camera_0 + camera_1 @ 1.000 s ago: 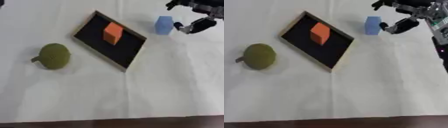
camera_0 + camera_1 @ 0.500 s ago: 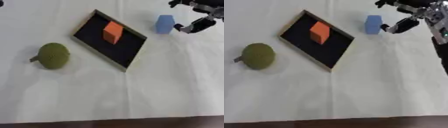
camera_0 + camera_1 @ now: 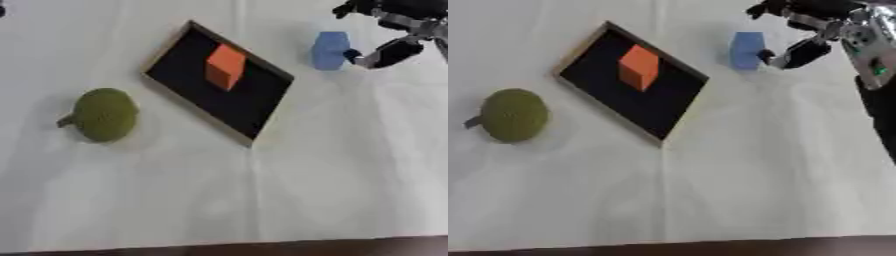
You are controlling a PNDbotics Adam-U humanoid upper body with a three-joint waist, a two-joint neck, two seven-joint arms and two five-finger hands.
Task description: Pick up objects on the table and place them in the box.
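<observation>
A shallow black box with a wooden rim (image 3: pixel 250 137) lies askew near the table's middle, and an orange block (image 3: pixel 226 66) stands inside it. To its right, on the white cloth, is a blue block (image 3: pixel 329 50). My right hand (image 3: pixel 808 31) comes in from the upper right, its thumb tip at the blue block's right side and its fingers spread above the block, not closed on it. A round olive-green object with a short stem (image 3: pixel 103 114) lies at the left. My left hand shows in neither view.
A white cloth (image 3: pixel 262 200) covers the table, with a dark edge along the bottom. A small dark shape (image 3: pixel 3 8) sits at the top left corner.
My right hand has crept slightly closer to the blue block. The whole picture has shifted a little, so the camera moved. The box, orange block and green object stay put.
</observation>
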